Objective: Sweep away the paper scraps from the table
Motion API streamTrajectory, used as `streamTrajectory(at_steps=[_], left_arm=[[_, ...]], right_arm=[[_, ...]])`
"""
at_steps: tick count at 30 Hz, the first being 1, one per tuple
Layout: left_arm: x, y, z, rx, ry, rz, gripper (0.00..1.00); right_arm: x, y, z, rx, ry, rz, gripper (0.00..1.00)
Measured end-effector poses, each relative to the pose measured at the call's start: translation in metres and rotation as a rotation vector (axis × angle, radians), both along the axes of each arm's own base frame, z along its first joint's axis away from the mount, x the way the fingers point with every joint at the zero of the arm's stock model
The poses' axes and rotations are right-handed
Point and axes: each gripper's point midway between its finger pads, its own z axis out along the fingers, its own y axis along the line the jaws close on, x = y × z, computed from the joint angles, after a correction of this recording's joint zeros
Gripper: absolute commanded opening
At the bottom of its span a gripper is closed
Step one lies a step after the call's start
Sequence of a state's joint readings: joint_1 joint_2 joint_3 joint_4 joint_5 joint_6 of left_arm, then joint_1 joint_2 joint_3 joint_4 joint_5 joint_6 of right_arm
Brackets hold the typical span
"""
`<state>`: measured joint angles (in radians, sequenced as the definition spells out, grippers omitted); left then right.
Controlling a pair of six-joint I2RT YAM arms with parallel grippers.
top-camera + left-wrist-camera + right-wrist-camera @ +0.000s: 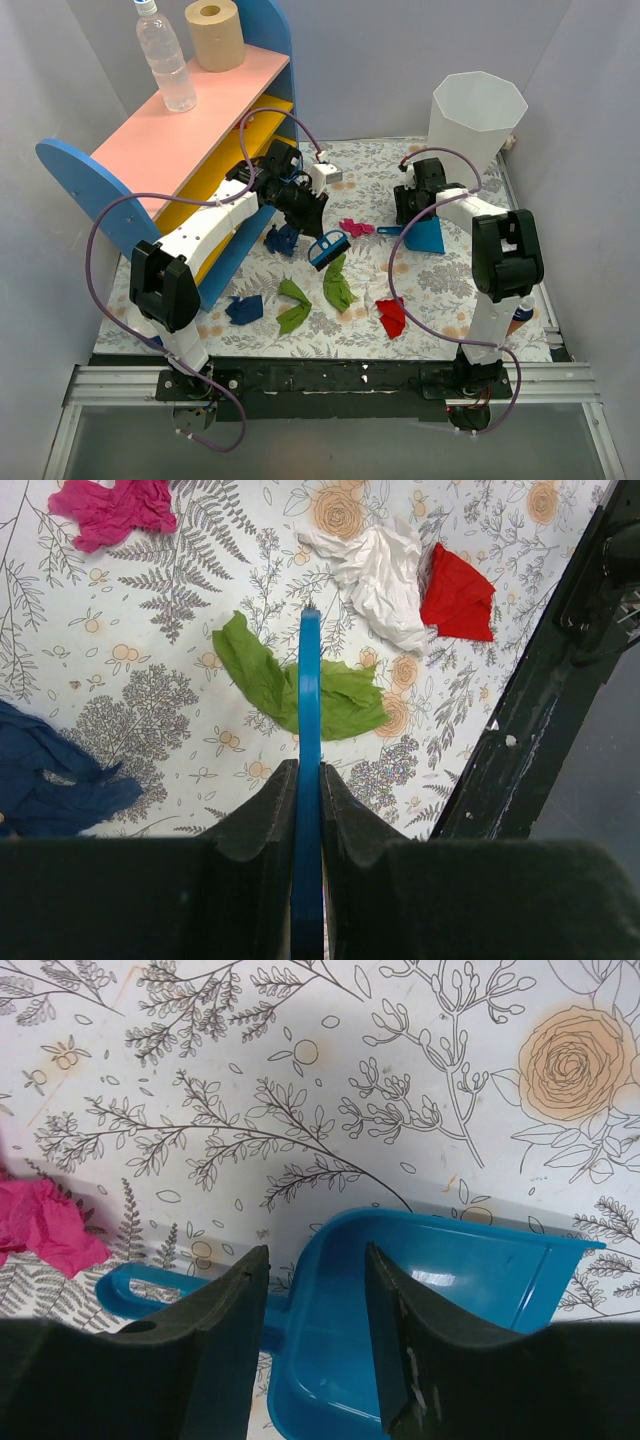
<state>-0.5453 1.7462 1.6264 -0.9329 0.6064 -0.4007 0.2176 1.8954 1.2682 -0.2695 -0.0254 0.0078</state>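
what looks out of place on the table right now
Only the paper scraps: crumpled green, navy, red, magenta and white pieces lie strewn across the table. Nothing looks spilled or broken.

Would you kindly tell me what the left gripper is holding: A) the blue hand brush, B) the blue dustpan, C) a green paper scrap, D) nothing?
A: in the left wrist view the left gripper is shut on the hand brush by its thin blue handle, while the dustpan lies below the open right gripper.

Paper scraps [338, 285] left of dustpan [428, 238]
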Motion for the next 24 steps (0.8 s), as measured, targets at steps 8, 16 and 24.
streamTrajectory(at_steps=[8,16,24], left_arm=[[0.004,0.001,0.001,0.011,-0.018,0.012,0.00],[0.005,0.002,0.001,0.015,-0.021,0.014,0.00],[0.005,0.002,0.001,0.014,-0.021,0.014,0.00]], right_arm=[[0.003,-0.001,-0.007,-0.031,0.007,-0.028,0.38],[0.003,-0.002,-0.007,-0.042,0.001,-0.017,0.26],[-0.018,-0.001,-0.007,-0.045,0.006,0.086,0.20]])
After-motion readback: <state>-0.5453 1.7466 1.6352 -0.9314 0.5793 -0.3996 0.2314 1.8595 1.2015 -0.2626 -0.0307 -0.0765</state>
